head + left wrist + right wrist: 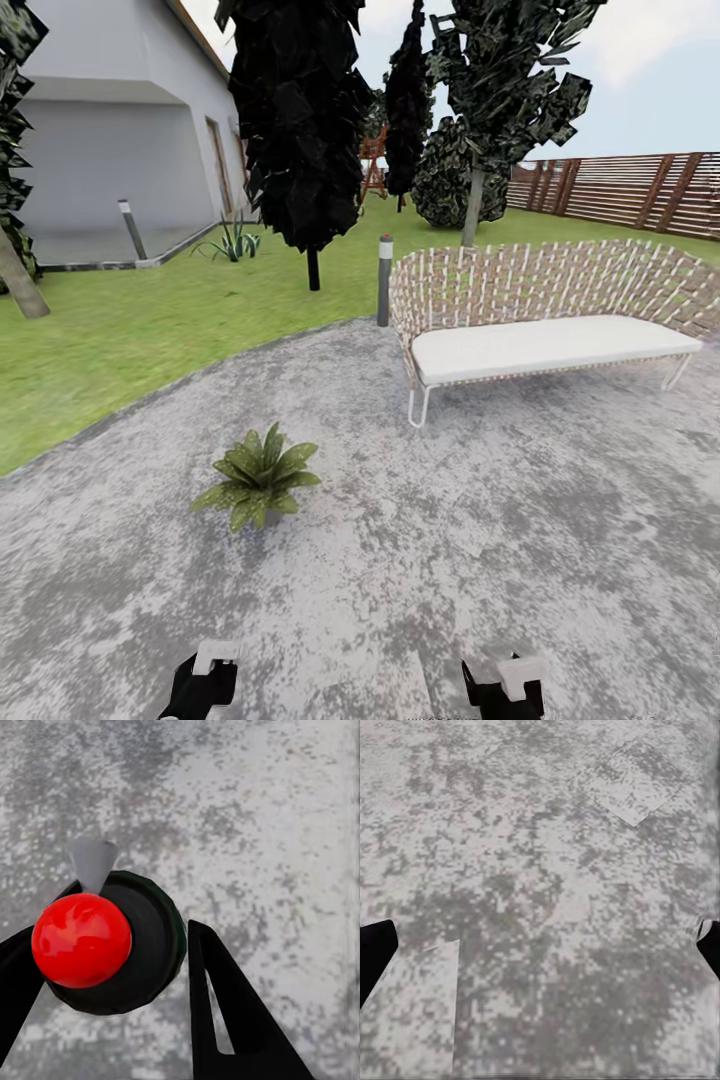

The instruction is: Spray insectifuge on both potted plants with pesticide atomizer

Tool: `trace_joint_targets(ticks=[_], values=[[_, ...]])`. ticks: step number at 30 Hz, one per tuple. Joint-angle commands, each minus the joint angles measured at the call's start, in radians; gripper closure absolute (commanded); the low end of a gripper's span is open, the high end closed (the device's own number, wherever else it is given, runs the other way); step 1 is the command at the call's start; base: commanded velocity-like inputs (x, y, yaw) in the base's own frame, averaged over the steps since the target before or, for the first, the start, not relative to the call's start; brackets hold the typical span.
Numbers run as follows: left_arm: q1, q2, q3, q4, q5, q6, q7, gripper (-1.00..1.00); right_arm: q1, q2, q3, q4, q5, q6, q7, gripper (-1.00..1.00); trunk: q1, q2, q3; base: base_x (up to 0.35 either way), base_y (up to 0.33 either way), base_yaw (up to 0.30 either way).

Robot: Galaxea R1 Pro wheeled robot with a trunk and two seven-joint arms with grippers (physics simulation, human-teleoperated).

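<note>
Open paving ahead, one plant in the way

Bare paving (520, 540) lies open before both end effectors. A potted plant (258, 478) stands ahead of the left end effector (205, 680). The bench (545, 320) and a bollard (385, 280) close off the far edge; lawn (130, 330) lies beyond.

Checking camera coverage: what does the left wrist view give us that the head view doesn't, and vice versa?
Left wrist view: a round dark object topped by a red ball and a grey cone-shaped tip, sitting between the left gripper's fingers; presumably the pesticide atomizer seen from above. Whether the fingers touch it is unclear.

Head view: one potted plant on the paving, the wicker bench, a grey bollard light, lawn, wood fence, and the right gripper.

Shared: the grey speckled paving and the left gripper.
</note>
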Motion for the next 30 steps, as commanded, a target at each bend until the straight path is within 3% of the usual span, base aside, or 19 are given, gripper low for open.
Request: trace_joint_targets(ticks=[1,14,30], values=[[0.000,0.000,0.005,0.001,-0.010,-0.004,0.003,1.00,-0.001,0.000,0.006,0.001,-0.002,-0.003,0.000,-1.00,0.000,0.000,-0.001,0.000,0.000,-0.255],[0.000,-0.002,0.006,0.002,-0.010,-0.004,0.003,1.00,-0.001,0.000,0.006,0.002,-0.002,-0.003,-0.001,-1.00,0.000,0.000,0.006,0.007,0.000,-0.264],[0.000,-0.003,0.004,0.021,-0.012,-0.005,0.002,1.00,-0.001,0.000,0.006,0.001,-0.002,-0.003,0.000,-1.00,0.000,0.000,0.007,0.296,-0.098,-0.286]])
